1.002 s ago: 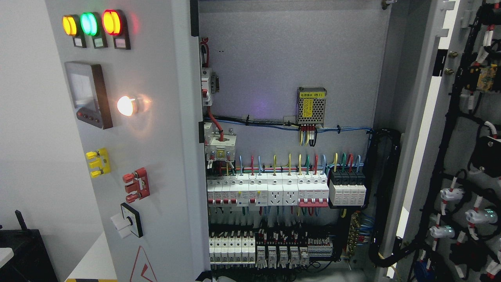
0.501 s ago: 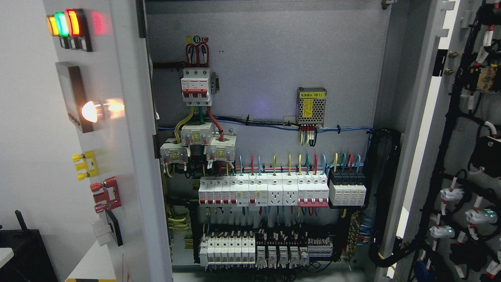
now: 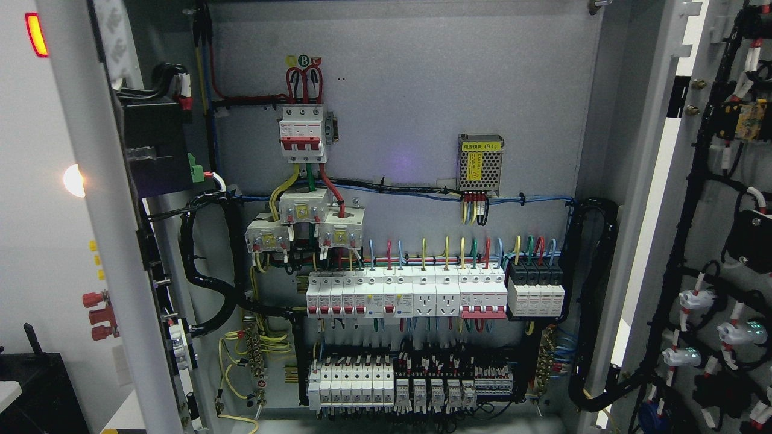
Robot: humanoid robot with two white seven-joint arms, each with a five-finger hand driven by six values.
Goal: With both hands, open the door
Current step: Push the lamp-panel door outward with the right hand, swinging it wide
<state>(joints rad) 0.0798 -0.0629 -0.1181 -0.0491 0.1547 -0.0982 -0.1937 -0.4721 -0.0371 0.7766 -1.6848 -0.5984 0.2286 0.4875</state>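
The grey left door (image 3: 105,229) of the electrical cabinet stands swung wide, seen almost edge-on at the picture's left. Its red lamp (image 3: 36,34), white lamp (image 3: 73,180) and red handle (image 3: 101,314) peek out beyond the edge. The right door (image 3: 718,241) also stands swung out, its inner face covered with black cable looms. Between them the grey back panel (image 3: 422,96) shows breakers (image 3: 404,292), a red-topped main breaker (image 3: 303,132) and a mesh power supply (image 3: 480,161). Neither hand nor arm shows anywhere in the head view.
A black cable loom (image 3: 211,259) loops from the left door into the cabinet. Rows of terminals (image 3: 410,386) sit low on the panel. A black box (image 3: 36,392) stands at the lower left beside a white wall.
The left door has swung further out to the left, from showing its front face to nearly edge-on. More of the cabinet's left interior and the door's back wiring came into sight.
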